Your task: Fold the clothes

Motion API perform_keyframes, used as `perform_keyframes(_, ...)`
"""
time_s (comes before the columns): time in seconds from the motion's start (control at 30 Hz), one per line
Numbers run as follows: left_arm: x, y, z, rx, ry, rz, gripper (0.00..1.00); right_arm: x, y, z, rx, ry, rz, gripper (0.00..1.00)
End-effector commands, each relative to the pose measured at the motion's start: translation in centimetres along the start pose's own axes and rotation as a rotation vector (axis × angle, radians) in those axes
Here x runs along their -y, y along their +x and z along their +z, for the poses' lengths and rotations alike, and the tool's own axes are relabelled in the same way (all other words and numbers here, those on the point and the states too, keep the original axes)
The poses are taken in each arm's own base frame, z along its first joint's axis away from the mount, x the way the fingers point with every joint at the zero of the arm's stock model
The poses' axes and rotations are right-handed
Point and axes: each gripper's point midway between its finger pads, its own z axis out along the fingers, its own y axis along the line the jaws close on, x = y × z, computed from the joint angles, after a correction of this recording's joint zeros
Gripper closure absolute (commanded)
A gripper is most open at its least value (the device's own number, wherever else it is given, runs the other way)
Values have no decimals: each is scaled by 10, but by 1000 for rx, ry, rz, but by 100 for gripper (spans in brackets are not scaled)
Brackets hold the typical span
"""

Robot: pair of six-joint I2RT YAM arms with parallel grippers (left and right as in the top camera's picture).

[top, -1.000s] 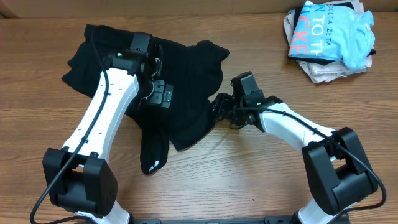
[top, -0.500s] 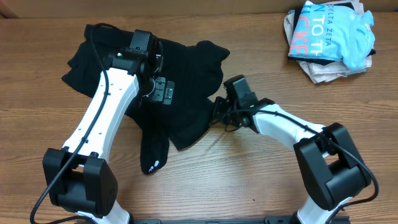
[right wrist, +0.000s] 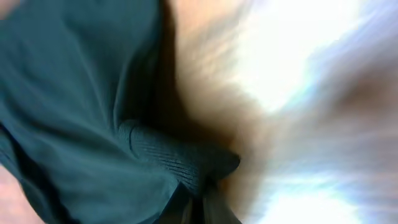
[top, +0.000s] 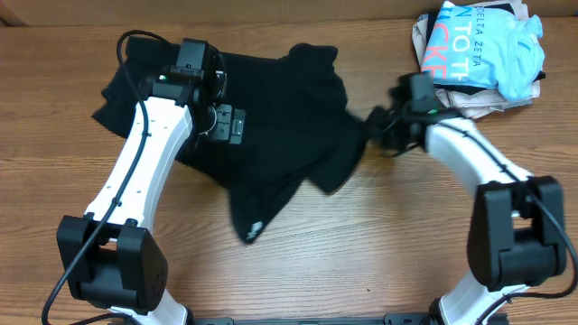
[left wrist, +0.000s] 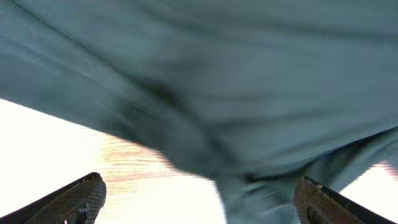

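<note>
The clothes [top: 280,108], a black garment with a small white logo [top: 256,228] on its lower tip, lie stretched across the upper left and middle of the table. My left gripper [top: 226,126] hovers open over the garment's left part. In the left wrist view its two fingertips [left wrist: 81,198] stand wide apart with the blurred dark cloth [left wrist: 205,81] beyond them. My right gripper [top: 375,126] is shut on the garment's right edge. The right wrist view shows a ribbed hem [right wrist: 180,155] pinched at the shut jaws, right gripper [right wrist: 205,208].
A folded light blue T-shirt with white and coral lettering [top: 479,50] lies on a pile of other cloth at the back right, close behind my right arm. Bare wooden table [top: 379,244] spans the front and right.
My right gripper shut on the garment's right edge and dragged it right and toward the back, stretching the cloth out. The logo tip slid right. The left arm shifted slightly back and left.
</note>
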Motion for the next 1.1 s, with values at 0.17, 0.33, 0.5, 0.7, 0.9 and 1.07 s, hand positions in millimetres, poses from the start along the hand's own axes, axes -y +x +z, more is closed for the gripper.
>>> perform_keyframes(0.17, -39, -24, -1, 81, -16, -66, 0, 30, -77, -48, 162, -25, -90, 76)
perform_keyframes(0.33, -59, -41, 12, 128, -28, -109, 0, 16, -73, -59, 115, -61, -139, 14)
perform_keyframes(0.5, -70, -54, 42, 136, -46, -139, 14, 7, -57, -61, 49, -49, -136, 13)
perform_keyframes(0.7, -95, -60, 92, 120, -88, -221, 21, 1, -34, -54, -24, -23, -170, 13)
perform_keyframes(0.9, -118, -61, 122, 120, -103, -269, 21, -3, -27, -50, -36, -6, -191, 13)
perform_keyframes(1.07, -128, -61, 136, 117, -109, -269, 23, -5, -26, -49, -39, -8, -196, 14)
